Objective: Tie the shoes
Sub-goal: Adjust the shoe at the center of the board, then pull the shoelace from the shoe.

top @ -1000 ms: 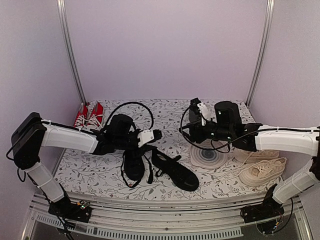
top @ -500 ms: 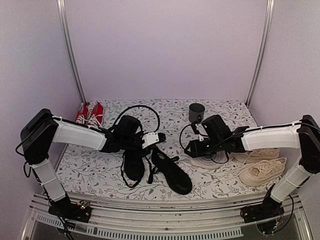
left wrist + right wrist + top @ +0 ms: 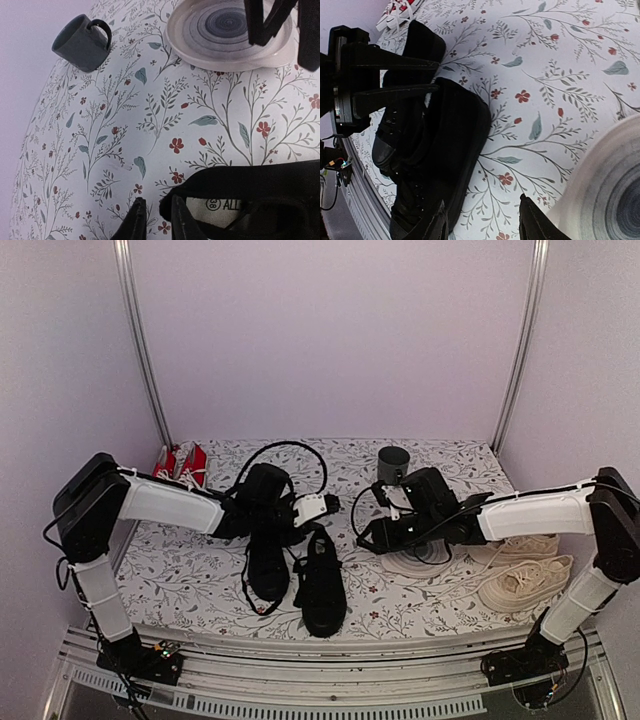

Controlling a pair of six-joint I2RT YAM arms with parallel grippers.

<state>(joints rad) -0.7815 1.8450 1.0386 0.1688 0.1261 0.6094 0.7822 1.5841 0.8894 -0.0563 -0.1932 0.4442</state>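
The right black shoe [image 3: 322, 585] has turned since a moment ago. It lay slanted before, and now it lies straight, with its toe pointing at the near edge of the tabletop [image 3: 190, 580]. It sits just beside the left black shoe [image 3: 267, 565], and the two look like they touch along their sides. Both of my arms have come in closer to the middle too. My right arm has dropped low, so now I can see the gray mug [image 3: 393, 462] behind it. My left hand [image 3: 155, 220] is down at the back of the shoes, right by the rim of the right black shoe. Its two fingers are close together with only a thin gap, and one finger is against the shoe's rim. I cannot tell if it is pinching anything. My right hand [image 3: 485, 222] is let go, with its fingers spread wide and only flowery tabletop between them. It hangs low between the shoes and the round plate [image 3: 420, 558] with gray rings. The thin black laces hang loose, and one loops out to the side of the left black shoe. The small red shoes [image 3: 180, 466] stand in the far left corner. The cream shoes [image 3: 525, 580] lie on the right side, well apart from the black pair.
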